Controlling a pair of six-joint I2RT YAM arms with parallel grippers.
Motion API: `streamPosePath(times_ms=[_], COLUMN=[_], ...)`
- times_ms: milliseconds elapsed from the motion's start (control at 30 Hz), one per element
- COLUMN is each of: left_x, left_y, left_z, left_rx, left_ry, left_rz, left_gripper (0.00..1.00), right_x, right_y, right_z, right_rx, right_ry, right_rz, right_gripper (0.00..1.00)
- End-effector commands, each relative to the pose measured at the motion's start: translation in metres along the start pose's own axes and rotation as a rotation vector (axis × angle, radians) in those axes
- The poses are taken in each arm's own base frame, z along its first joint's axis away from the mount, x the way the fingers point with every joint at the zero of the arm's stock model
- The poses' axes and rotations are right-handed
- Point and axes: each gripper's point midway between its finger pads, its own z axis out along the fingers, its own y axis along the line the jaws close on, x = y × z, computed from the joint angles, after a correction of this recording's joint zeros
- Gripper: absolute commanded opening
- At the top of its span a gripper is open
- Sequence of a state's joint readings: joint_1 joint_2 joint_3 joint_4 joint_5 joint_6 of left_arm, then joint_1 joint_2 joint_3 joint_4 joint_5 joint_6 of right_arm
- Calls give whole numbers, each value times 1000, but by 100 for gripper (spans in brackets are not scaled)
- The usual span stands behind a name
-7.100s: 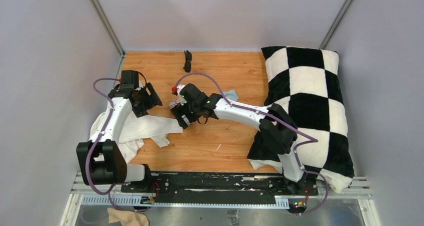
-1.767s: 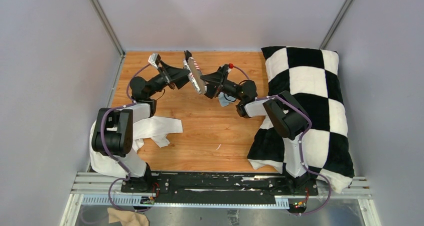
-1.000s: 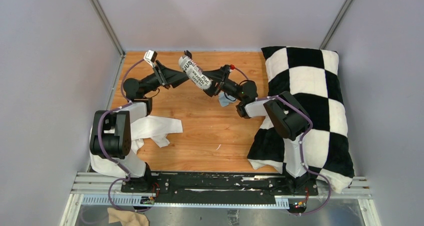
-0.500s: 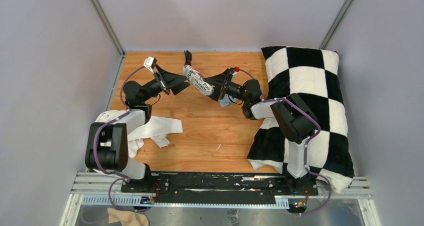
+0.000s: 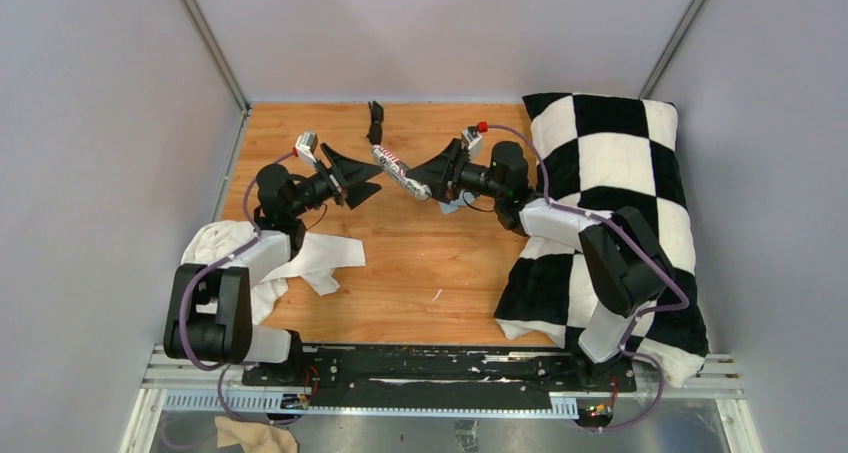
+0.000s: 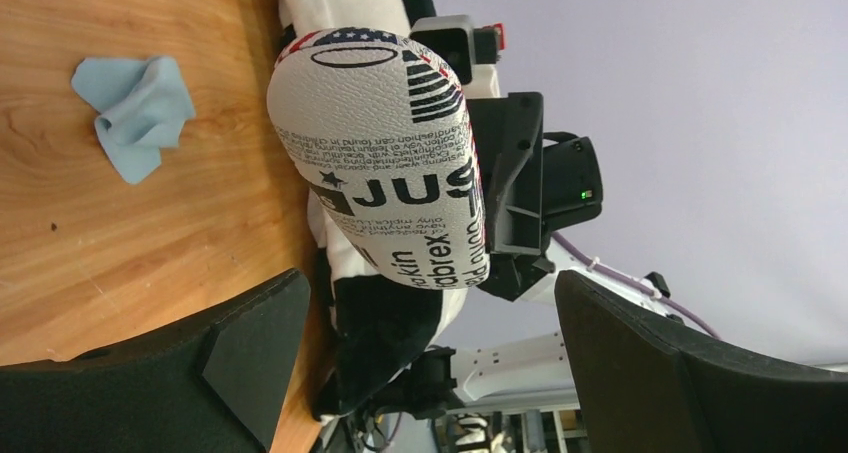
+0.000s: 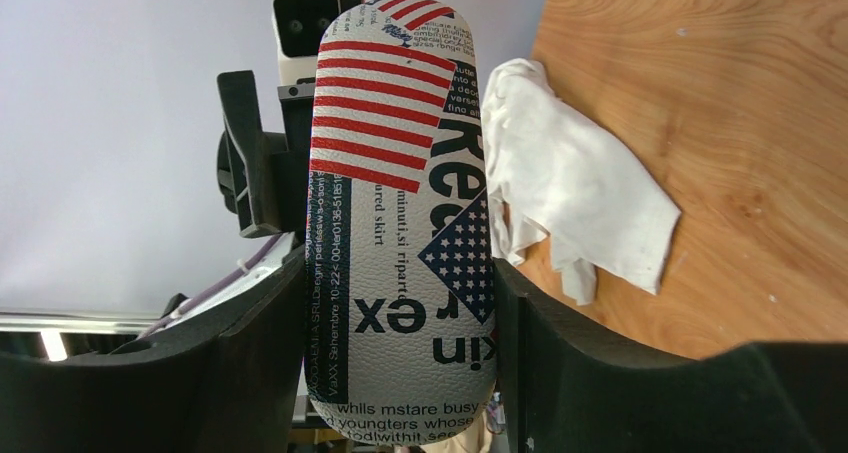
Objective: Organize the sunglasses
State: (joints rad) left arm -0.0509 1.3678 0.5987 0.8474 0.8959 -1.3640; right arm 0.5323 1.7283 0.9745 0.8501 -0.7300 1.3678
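The sunglasses lie folded, small and black, on the wooden table near its back edge, untouched by either gripper. My right gripper is shut on one end of a white oblong case printed with text and a flag, holding it above the table. In the right wrist view the case fills the gap between both fingers of the right gripper. My left gripper stands open just left of the case's free end, not touching it. In the left wrist view the case hangs ahead of the left gripper.
A light-blue cloth lies under the right wrist, crumpled in the left wrist view. A white cloth is spread at the front left. A black-and-white checkered pillow covers the table's right side. Grey walls stand close around.
My left gripper has opened wide and moved right, towards the case's end. My right gripper has brought the case higher, still holding it.
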Motion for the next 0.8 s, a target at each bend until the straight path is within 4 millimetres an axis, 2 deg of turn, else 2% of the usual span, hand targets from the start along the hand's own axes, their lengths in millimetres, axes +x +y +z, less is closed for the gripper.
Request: streamPosePath(times_ms=[0,167,433,767], left_x=[6,5,6,6], left_y=[-4,-2,16,20], left_z=[4,9,18,23], left_rx=[-5,-12,-47,-50], left_ry=[-23,-40,-37,-33], left_rz=[-1,-14,-50,-52], left_gripper=[100,100,100,99], right_x=[1,3,5,7], right_y=[9,12,22,35], right_z=[0,1,4,5], right_rx=[36,37,-13,-76], right_ry=[4,11,17,31], right_rz=[-152,-165,-144,-110], right_gripper=[0,0,0,0])
